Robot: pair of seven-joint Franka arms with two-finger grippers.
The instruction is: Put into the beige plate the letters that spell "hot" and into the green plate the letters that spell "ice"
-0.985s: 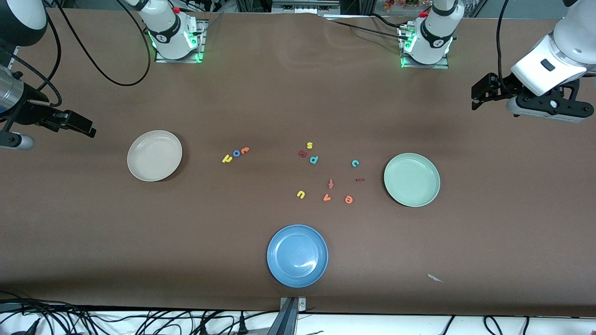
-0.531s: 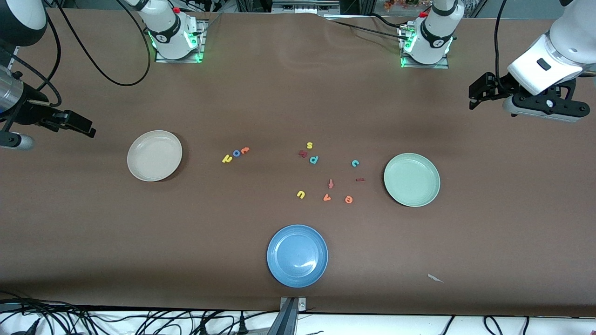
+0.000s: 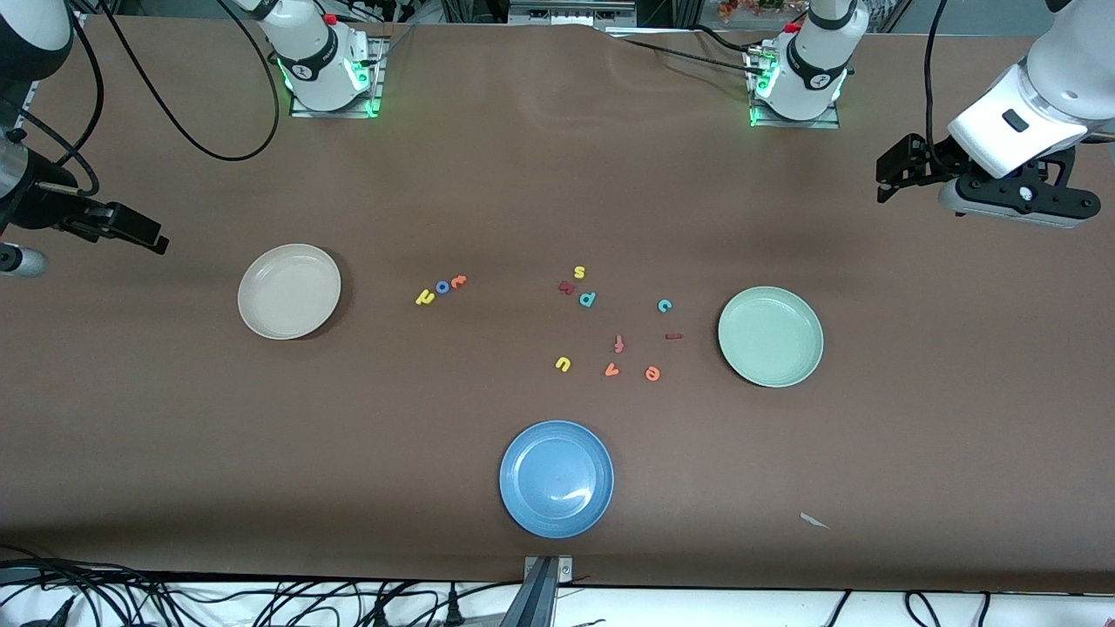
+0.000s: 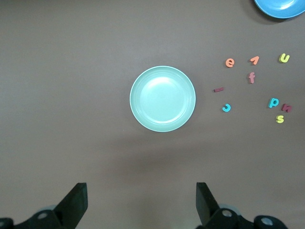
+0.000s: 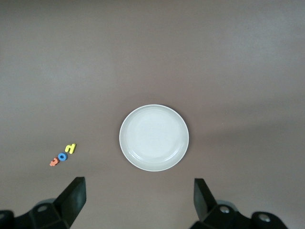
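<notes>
The beige plate (image 3: 289, 291) lies toward the right arm's end with nothing in it, and the green plate (image 3: 771, 336) toward the left arm's end, also bare. A yellow h (image 3: 425, 297), blue o (image 3: 442, 286) and orange t (image 3: 459, 280) lie in a row on the table beside the beige plate. A teal c (image 3: 665, 305), dark red i (image 3: 673, 336) and orange e (image 3: 652, 374) lie beside the green plate. My left gripper (image 4: 141, 200) hangs open, high over bare table at its own end. My right gripper (image 5: 139, 198) hangs open over its end.
A blue plate (image 3: 557, 478) sits near the front edge. Other letters lie mid-table: yellow s (image 3: 579, 272), dark red n (image 3: 567, 287), teal p (image 3: 587, 300), red-orange f (image 3: 619, 343), yellow u (image 3: 563, 364), orange v (image 3: 611, 370). A paper scrap (image 3: 814, 521) lies near the front.
Both arms have barely moved. Letters and plates have not moved.
</notes>
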